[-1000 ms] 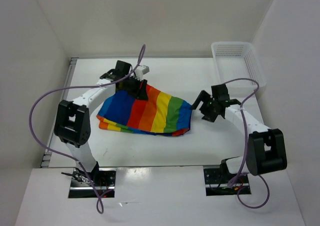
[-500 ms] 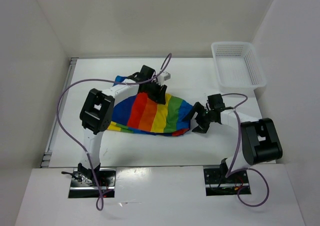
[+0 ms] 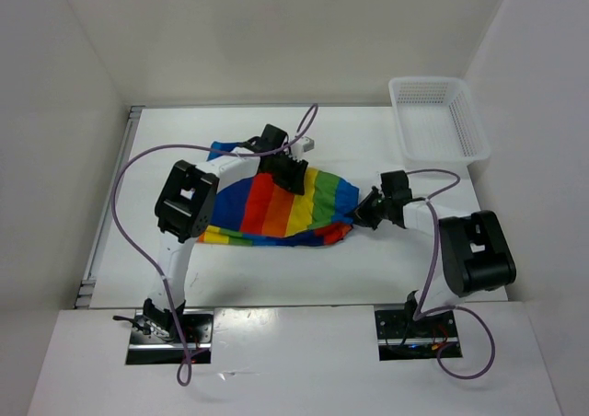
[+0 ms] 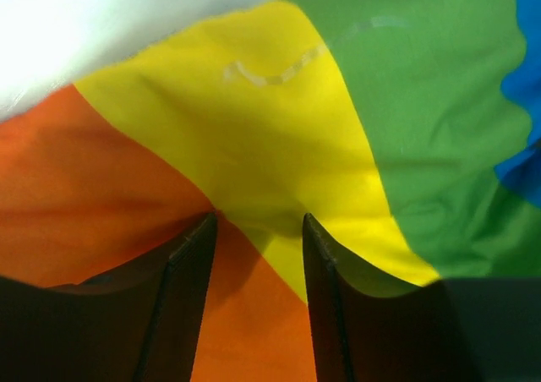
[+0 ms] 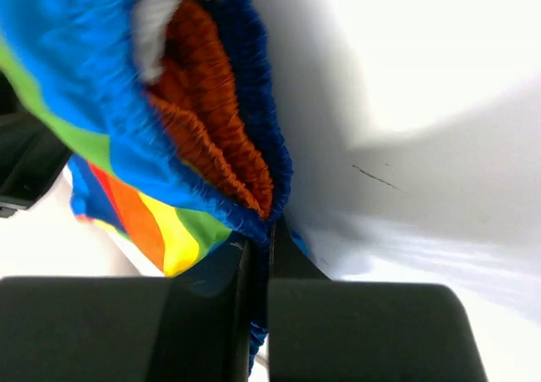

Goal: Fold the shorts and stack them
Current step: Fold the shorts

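The rainbow-striped shorts [image 3: 276, 209] lie flat in the middle of the table, blue waistband end to the right. My left gripper [image 3: 290, 175] rests on their far edge, over the orange and yellow stripes. In the left wrist view its fingers [image 4: 193, 264] stand apart on the shorts [image 4: 279, 120], with nothing pinched between them. My right gripper [image 3: 365, 212] is at the right end of the shorts. The right wrist view shows that gripper [image 5: 259, 240] shut on the blue gathered waistband [image 5: 254, 145], with orange lining showing inside it.
A white mesh basket [image 3: 437, 117] stands at the back right corner of the table [image 3: 368, 269]. White walls enclose the table at the back and both sides. Purple cables loop above both arms.
My left arm swung right and settled on the shorts' far edge. The right gripper moved left to the waistband and shut on it. The shorts' right end shifted slightly.
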Robot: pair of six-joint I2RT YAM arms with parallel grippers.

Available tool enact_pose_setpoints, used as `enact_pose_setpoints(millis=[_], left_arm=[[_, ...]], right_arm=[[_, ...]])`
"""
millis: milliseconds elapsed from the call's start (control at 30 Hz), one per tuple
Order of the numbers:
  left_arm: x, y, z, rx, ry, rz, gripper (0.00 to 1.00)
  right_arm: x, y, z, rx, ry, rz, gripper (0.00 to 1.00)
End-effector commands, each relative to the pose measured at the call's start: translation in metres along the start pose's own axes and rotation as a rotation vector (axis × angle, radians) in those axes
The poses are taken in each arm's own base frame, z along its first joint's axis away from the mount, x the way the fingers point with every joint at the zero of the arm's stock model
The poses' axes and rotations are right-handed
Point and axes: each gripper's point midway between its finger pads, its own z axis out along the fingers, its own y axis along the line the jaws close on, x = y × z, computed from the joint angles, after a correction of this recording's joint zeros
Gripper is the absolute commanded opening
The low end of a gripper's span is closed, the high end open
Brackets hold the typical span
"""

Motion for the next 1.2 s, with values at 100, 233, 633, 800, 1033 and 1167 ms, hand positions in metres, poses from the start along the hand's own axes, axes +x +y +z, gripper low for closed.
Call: enact_pose_setpoints(millis=[100, 233, 633, 800, 1033, 1167], left_arm=[[-0.047, -0.024, -0.046, 0.055, -0.124, 0.061, 0.59], [-0.042, -0.032, -0.08, 0.062, -0.125, 0.039, 0.62], [0.064, 0.018, -0.143, -0.156, -0.034, -0.164, 0.56], [0.089, 0.041, -0.116, -0.172, 0.015, -0.202, 0.52], [0.121, 0.042, -0.097, -0.146, 0.056, -0.229, 0.5], [0.133, 0.036, -0.093, -0.123, 0.073, -0.242, 0.5]], right_arm=[[-0.055, 0.04, -0.037, -0.009, -0.278, -0.121, 0.0], [-0.065, 0.049, -0.054, 0.028, -0.316, -0.211, 0.0], [-0.1, 0.106, -0.104, 0.094, -0.378, -0.44, 0.0], [-0.103, 0.121, -0.106, 0.089, -0.366, -0.474, 0.0], [-0.102, 0.146, -0.116, 0.071, -0.378, -0.546, 0.0], [-0.086, 0.177, -0.111, 0.049, -0.355, -0.614, 0.0]])
